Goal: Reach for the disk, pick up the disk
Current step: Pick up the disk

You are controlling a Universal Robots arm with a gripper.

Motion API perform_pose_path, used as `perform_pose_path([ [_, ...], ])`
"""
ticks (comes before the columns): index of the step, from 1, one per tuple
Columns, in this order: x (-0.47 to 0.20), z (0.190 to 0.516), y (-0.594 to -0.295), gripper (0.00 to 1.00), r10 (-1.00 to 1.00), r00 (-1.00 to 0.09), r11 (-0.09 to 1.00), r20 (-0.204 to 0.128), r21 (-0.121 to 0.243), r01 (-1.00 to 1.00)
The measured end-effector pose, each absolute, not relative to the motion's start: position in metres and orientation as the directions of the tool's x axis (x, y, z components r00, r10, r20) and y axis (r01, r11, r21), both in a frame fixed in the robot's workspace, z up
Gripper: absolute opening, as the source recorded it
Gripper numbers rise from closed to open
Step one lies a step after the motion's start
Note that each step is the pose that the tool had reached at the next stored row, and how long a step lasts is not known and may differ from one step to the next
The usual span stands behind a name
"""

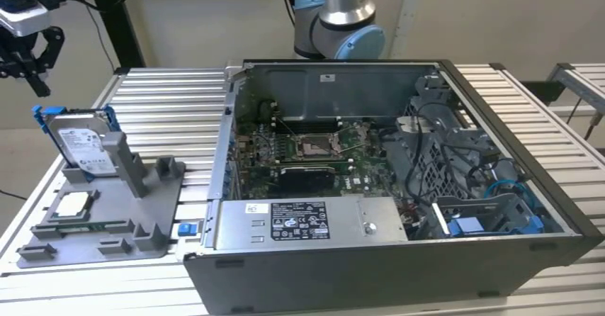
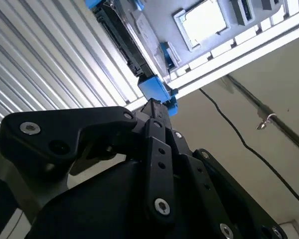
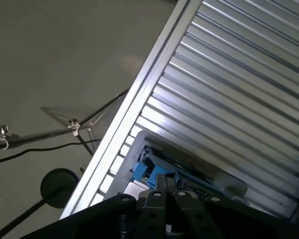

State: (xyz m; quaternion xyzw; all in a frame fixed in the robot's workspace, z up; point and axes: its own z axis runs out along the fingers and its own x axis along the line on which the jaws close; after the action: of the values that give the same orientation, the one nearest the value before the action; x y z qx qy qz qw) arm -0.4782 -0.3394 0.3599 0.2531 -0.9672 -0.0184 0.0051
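The disk [image 1: 81, 142] stands upright on its edge in a slot at the far end of a grey fixture [image 1: 151, 210], at the exterior view's left. It is silver-grey with a white label and a bright blue bracket around it. My black gripper [image 1: 38, 82] hangs above and a little beyond the disk's top edge, apart from it. In both wrist views the disk [image 2: 134, 35] [image 3: 182, 172] appears edge-on just past the gripper [image 2: 157, 107] [image 3: 164, 181], whose fingers meet at the tips with nothing between them.
A square silver processor chip [image 1: 74, 204] [image 2: 202, 22] lies flat on the fixture. A small blue clip [image 1: 185, 228] sits beside the fixture. An open computer case [image 1: 378, 188] stands to the exterior view's right on the slatted metal table [image 1: 170, 96]. The table's edge runs close behind the disk.
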Motion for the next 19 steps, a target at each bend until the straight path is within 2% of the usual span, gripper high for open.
perform_pose_path([
  [12,-0.4782,0.3599,-0.3394,0.00,-0.665,-0.747,0.746,0.000,0.038,-0.665],
  [19,-0.4781,0.3599,-0.3394,0.00,-0.676,-0.737,0.737,0.001,0.038,-0.675],
])
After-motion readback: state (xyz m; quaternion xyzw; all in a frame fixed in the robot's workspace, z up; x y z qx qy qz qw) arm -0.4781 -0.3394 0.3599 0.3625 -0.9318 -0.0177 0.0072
